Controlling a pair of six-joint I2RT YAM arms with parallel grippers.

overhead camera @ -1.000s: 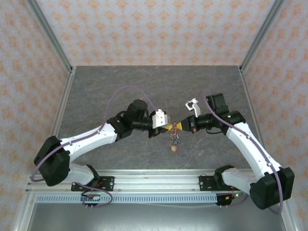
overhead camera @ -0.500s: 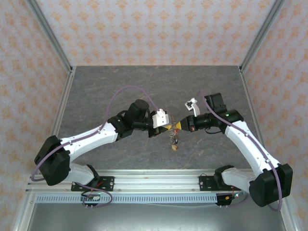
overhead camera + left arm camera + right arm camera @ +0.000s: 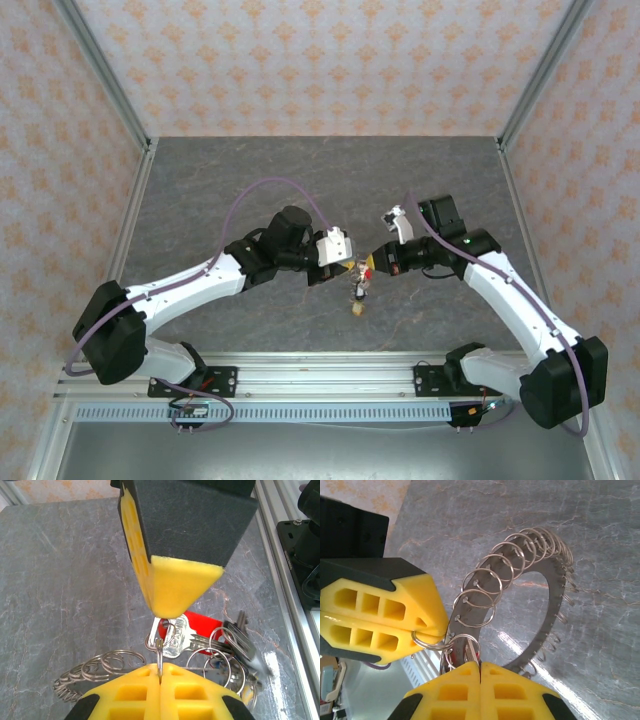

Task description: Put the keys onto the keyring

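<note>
The left gripper point(image 3: 436, 626) and the right gripper point(image 3: 480, 666) are meeting tip to tip at one edge of the keyring point(image 3: 547, 605). The keyring is a broad, flat grey ring and is hanging tilted above the grey stone-patterned table point(image 3: 600, 540). A row of thin wire loops point(image 3: 427, 641) is threading through the keyring's rim and fanning along its curve like a coil.

Both grippers are pressing their yellow pads fully together. The left one is pinching a single loop just beside the keyring's lower rim. The right one is clamping on the loops right next to it, and a sliver of red is showing between its tips.

The keys point(image 3: 176, 636) are bunching just beside the keyring at that same end, strung on the loops where the two grippers are touching. In the left wrist view, a silver key is lying nearest the pinched loop. A red plastic head point(image 3: 205, 625) is sitting behind it, and more keys are trailing farther from the keyring. In the top view the bunch is dangling under the meeting fingertips. Whether its lowest, yellowish piece is touching the table cannot be told.
</note>
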